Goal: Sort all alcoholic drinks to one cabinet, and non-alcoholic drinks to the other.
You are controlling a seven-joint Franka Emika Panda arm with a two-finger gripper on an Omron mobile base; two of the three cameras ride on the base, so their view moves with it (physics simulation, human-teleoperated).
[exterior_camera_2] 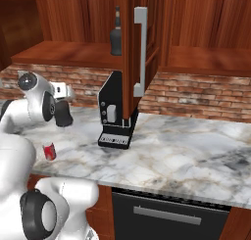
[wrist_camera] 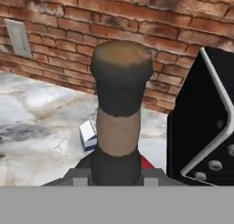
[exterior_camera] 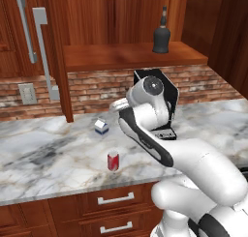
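A: What are the largest parts of the scene?
B: The wall cabinets point(exterior_camera: 121, 23), standing open, above a marble counter point(exterior_camera: 43, 158) backed by brick. One door point(exterior_camera_2: 139, 48) with a grey bar handle hangs open over the black coffee machine point(exterior_camera_2: 115, 114).

A: Where are the bottles?
B: One dark bottle point(exterior_camera: 161, 33) stands upright on the cabinet shelf point(exterior_camera: 131, 54). The second bottle point(wrist_camera: 119, 113) fills the hand view, its neck rising between the fingers point(wrist_camera: 80, 177), which pinch it low on the neck; the gripper point(wrist_camera: 116, 175) is closed on it.

A: And the smaller drinks?
B: The milk carton point(exterior_camera: 100, 126) stands on the counter near the wall. The red soda can point(exterior_camera: 113, 160) stands nearer the front edge, well apart from the carton.
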